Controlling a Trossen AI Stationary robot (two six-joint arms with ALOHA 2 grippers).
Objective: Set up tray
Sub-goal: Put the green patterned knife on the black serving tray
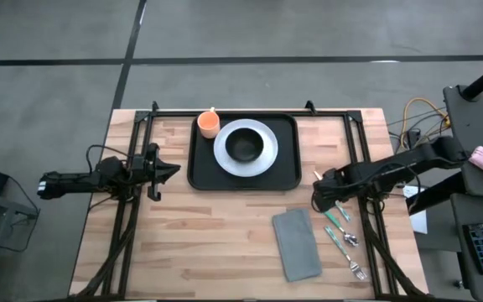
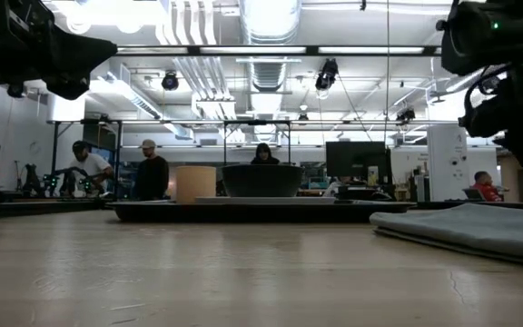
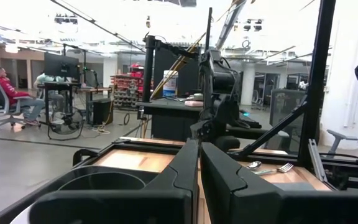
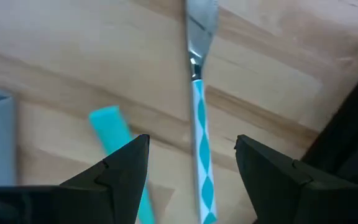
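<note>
The black tray (image 1: 288,172) lies at the middle of the table's far half. It carries a white plate (image 1: 262,159) with a black bowl (image 1: 243,144) and an orange cup (image 1: 208,125). My right gripper (image 1: 319,200) points down, open, just above the table right of the tray. In the right wrist view its fingers (image 4: 191,146) stand on either side of a knife (image 4: 201,155) with a teal-and-white handle, without touching it. A second teal handle (image 4: 113,127) lies beside it. My left gripper (image 1: 171,170) waits shut, left of the tray.
A folded grey napkin (image 1: 297,244) lies flat near the front edge, right of centre. A spoon (image 1: 347,239) and a fork (image 1: 356,267) lie right of it. Black frame rails (image 1: 128,218) run along both table sides. People sit in the room beyond.
</note>
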